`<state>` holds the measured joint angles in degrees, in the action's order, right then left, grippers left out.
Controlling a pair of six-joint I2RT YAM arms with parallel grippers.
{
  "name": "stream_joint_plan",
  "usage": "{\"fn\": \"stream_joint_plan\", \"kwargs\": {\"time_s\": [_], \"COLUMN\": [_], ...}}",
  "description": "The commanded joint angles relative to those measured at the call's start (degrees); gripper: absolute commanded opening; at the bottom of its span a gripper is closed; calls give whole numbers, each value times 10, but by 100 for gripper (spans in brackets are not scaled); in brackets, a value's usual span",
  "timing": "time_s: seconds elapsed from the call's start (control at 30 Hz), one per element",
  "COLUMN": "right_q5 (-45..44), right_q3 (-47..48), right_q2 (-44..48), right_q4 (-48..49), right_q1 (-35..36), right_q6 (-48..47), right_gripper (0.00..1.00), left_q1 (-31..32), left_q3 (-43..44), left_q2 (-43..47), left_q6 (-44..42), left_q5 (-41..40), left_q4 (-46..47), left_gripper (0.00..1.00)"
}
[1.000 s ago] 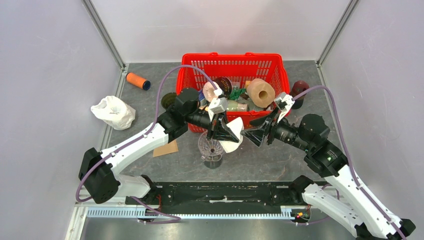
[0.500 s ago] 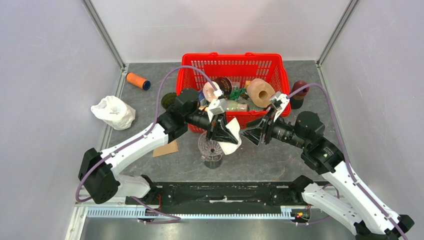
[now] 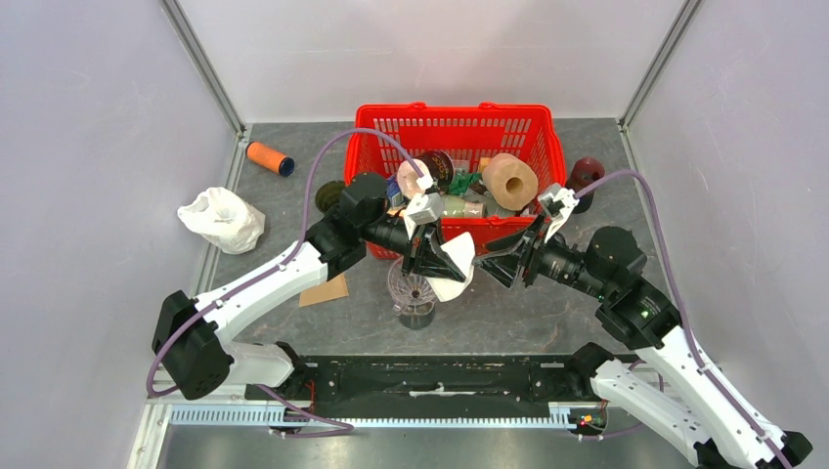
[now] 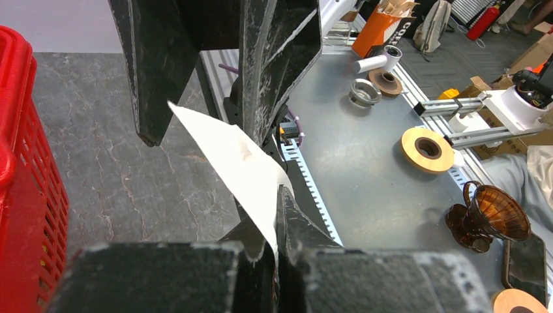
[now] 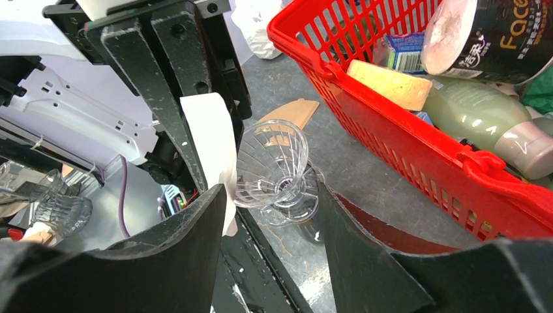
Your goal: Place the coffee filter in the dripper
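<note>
Grey mottled table (image 3: 508,313); white paper filter (image 3: 458,256) flat, slightly curled.

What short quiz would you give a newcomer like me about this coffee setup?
1. True or false: the white coffee filter already sits inside the clear dripper.
2. Fill in: the right gripper, reaching toward the filter, is ____.
3. What is pinching the filter? A) the left gripper B) the right gripper C) nothing
Key: 1 false; 2 open; 3 A.
</note>
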<state>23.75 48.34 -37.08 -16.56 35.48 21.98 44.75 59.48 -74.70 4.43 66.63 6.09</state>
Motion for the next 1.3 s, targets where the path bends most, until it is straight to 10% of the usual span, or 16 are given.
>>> {"fn": "stream_joint_plan", "kwargs": {"time_s": [0.0, 1.27], "right_q5": [3, 135], "right_q3": [-18, -47], "right_q2": [1, -35], "right_q4": [37, 156], "right_q1": [0, 0], "right_q6": [32, 72], "right_gripper": [62, 57], "left_q1": [1, 1], "left_q3": [-2, -8], "left_q2": [15, 18], "left_q6": [-13, 3], "left_q5": [16, 44], "left_q4": [16, 47], "left_gripper": [2, 2]}}
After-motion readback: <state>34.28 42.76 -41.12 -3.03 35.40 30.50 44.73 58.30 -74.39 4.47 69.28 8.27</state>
